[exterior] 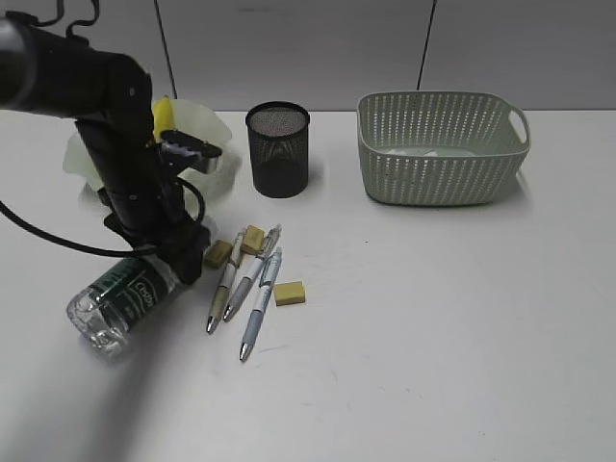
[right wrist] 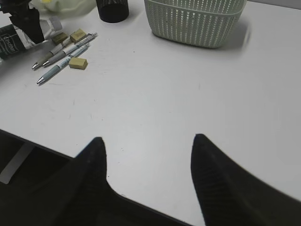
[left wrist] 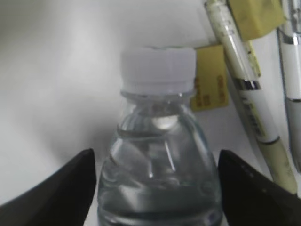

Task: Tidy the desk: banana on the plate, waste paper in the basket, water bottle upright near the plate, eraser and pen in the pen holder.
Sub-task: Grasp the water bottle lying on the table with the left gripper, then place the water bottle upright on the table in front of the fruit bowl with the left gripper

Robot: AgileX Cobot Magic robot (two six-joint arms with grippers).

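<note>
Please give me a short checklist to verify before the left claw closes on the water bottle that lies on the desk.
1. Water bottle sits between the fingers of the left claw: ok.
2. Left claw open, gaps on both sides of the bottle: ok.
3. White cap on the bottle: ok.
4. Erasers and pens outside the claw's fingers: ok, though one eraser lies close by the cap.
5. Free spot near the plate to stand the bottle: cannot tell, the arm hides it.
6. Right claw away from the work: ok.
</note>
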